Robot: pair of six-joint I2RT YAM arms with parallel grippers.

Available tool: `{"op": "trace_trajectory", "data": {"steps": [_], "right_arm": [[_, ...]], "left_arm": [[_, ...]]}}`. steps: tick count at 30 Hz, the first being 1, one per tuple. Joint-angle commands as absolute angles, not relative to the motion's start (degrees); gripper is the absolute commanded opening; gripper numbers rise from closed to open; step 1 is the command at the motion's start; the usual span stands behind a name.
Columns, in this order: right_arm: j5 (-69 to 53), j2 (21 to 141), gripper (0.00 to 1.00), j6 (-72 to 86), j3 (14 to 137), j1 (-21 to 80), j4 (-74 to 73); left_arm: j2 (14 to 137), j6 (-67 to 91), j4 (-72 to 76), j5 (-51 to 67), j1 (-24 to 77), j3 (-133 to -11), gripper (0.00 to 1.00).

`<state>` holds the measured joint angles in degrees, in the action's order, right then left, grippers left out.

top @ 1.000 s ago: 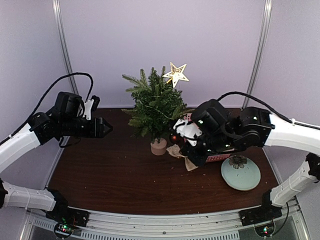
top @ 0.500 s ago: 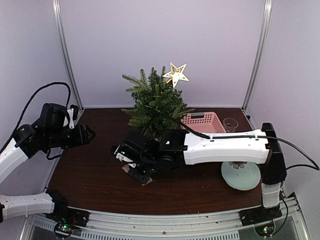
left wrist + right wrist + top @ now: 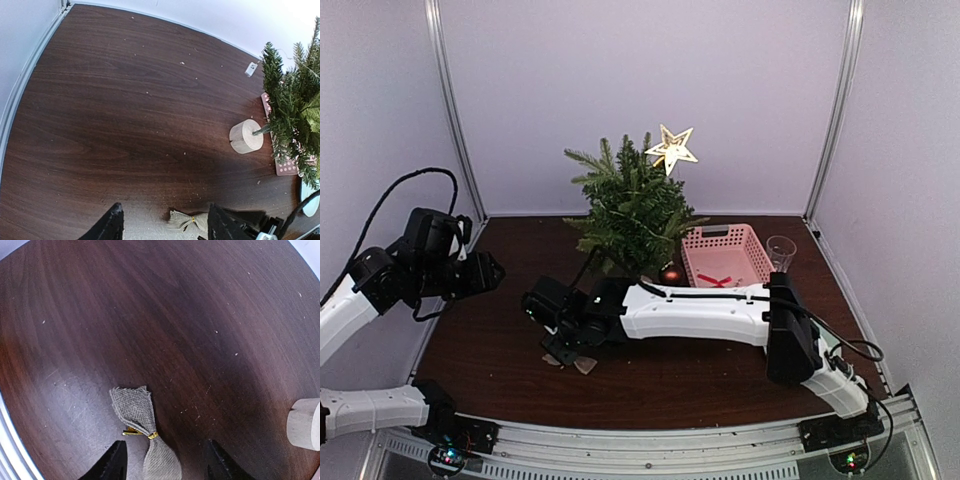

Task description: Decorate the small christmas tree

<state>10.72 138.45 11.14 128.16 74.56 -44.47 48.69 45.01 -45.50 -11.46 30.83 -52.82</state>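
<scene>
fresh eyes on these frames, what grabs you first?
The small christmas tree, a bushy green fir on a pale wooden stump, stands at back centre with a gold star near its top. The right arm reaches across the dark wooden table, and the right gripper is open over a burlap bow lying front-left.

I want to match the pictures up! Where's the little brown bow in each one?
Top external: the bow is low, left of centre.
Left wrist: the bow is at the bottom edge, near the middle.
Right wrist: the bow is at the bottom, left of centre.
Shared landmark: the small christmas tree; both wrist views show its stump.
</scene>
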Motion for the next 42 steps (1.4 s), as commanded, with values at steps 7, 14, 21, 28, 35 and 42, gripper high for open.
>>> {"op": "trace_trajectory", "data": {"steps": [7,14,21,28,35,42], "right_arm": [[7.52,121.63,0.67,10.46,116.84,74.48,-36.73],[2.17,101.63,0.71,7.09,95.29,74.59,-33.37],[-3.07,87.02,0.72,2.70,82.24,72.52,-35.74],[-4.16,79.45,0.71,3.77,78.31,66.32,-40.14],[-8.32,73.27,0.71,7.36,75.11,57.89,-40.84],[-7.81,70.40,0.71,7.12,74.76,54.32,-42.92]], "left_arm": [[50.18,47.00,-45.76,-5.60,30.37,-51.58,0.56],[49.35,55.03,-43.78,-0.14,40.66,-42.84,0.48],[58.42,65.20,-37.57,3.75,51.87,-36.42,0.30],[67.03,69.44,-28.23,1.13,52.02,-33.69,0.18],[77.78,70.97,-17.35,1.29,49.31,-33.71,0.13],[85.65,65.27,-15.11,0.88,43.22,-39.11,0.12]]}}
